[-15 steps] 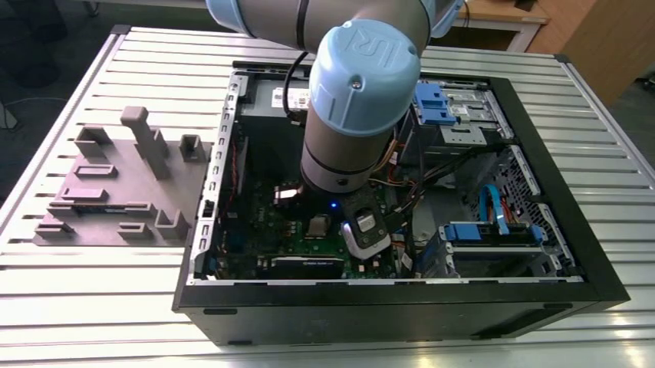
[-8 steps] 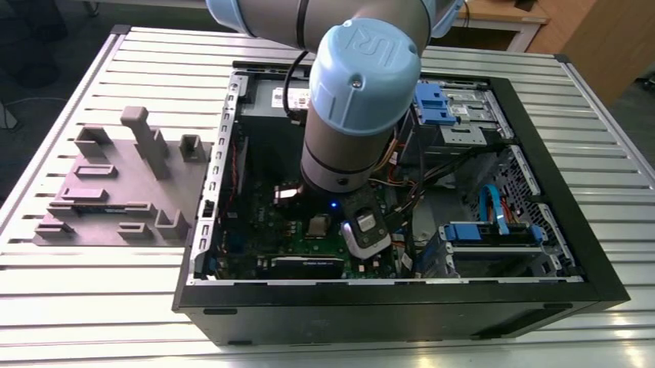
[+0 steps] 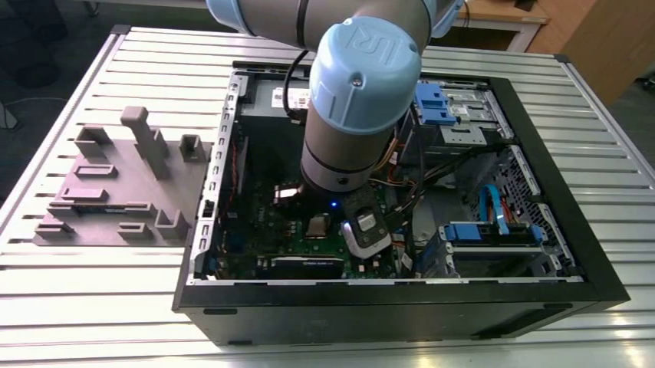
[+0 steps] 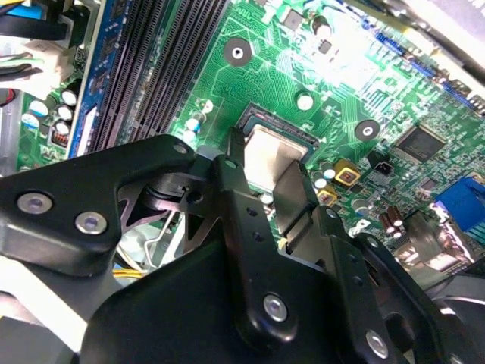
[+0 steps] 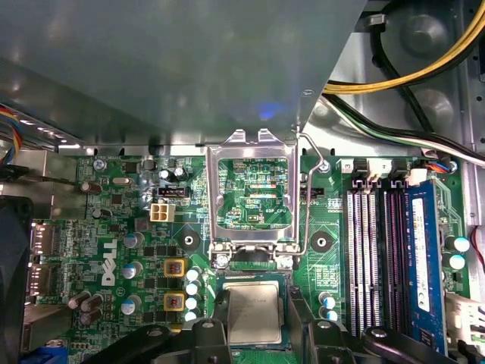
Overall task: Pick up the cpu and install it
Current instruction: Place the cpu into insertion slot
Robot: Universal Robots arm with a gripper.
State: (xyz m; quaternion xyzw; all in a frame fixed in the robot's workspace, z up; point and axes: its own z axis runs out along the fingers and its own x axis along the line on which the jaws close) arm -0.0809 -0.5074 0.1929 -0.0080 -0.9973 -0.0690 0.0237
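Reaching into the computer case [image 3: 409,307] in the exterior view, the gripper [image 5: 254,334] in both wrist views straddles the cpu [image 5: 252,312] lying in its socket between narrow jaws, seemingly seated; release calls for a straight opening.

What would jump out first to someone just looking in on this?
The big blue-capped arm reaching down into the open black computer case on the slatted table. In both wrist views the hand sits right over the cpu, which lies in the socket on the green motherboard with the silver retention frame flipped up.
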